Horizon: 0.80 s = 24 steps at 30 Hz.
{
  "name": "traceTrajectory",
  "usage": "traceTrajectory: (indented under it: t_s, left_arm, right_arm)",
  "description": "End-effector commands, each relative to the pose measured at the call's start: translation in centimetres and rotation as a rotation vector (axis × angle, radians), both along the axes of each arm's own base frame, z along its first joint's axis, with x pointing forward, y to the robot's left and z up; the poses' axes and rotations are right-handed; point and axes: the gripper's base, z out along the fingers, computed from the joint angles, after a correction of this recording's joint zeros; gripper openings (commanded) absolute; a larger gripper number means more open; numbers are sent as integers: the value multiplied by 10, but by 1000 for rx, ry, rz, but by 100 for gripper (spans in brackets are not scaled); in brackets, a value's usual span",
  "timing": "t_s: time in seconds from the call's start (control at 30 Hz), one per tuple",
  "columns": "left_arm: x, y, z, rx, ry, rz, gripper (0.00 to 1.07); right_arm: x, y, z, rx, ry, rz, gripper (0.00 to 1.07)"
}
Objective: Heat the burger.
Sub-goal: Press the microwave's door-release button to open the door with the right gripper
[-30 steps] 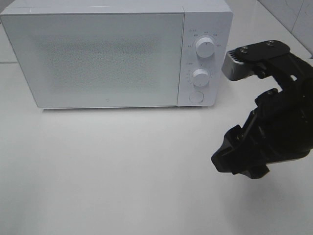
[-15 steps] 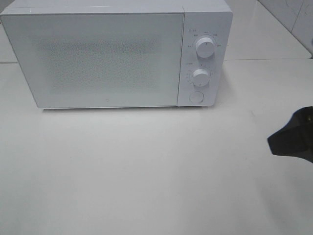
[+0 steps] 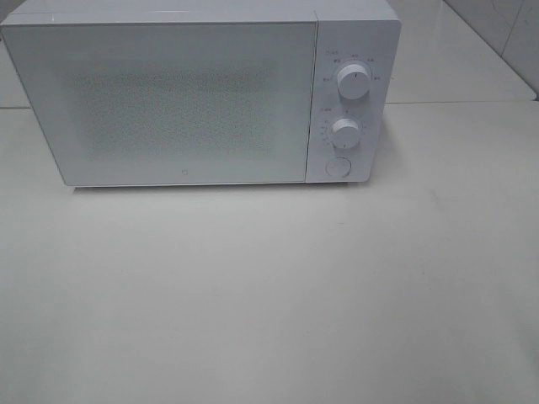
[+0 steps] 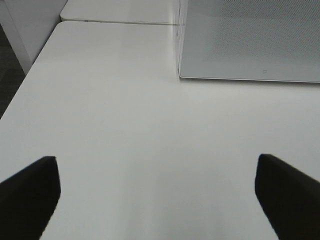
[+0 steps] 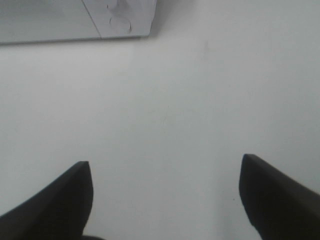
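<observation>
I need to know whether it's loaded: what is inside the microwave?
Cannot tell. The microwave is shut, and the speckled window of its door shows nothing of the inside. Whatever it may hold is covered in every view.

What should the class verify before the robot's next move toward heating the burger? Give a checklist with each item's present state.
1. Burger's place known: cannot tell; no view shows it.
2. Microwave door shut: ok.
3. Left pincer open and empty: ok.
4. Right pincer open and empty: ok.
5. Upper knob and lower knob unobstructed: ok.
6. Heating running: cannot tell.
</observation>
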Motion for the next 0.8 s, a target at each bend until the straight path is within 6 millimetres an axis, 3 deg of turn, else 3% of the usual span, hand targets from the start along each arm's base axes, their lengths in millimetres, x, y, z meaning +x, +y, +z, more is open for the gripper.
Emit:
traceTrajectory:
  t_s: [0.03,0.13,0.2,0.4,0.8]
  left_arm:
    - [0,0,0,-4,-12,-1,98]
    - [0,0,0,-4,-12,-1,98]
    - [0,0,0,-4,-12,-1,98]
    - [0,0,0,-4,-12,-1,98]
    - [0,-1,0,-4,-13,-2,98]
  right_arm:
    - [-24,-6,8,3,-147,-42,76]
    - [-30,-7,10,12,-179,-50,76]
    - [-50,-9,13,13,-240,-89,76]
    - [-69,-10,6,10,-253,-98,76]
    - [-80,-10,-3,7,-288,-95,76]
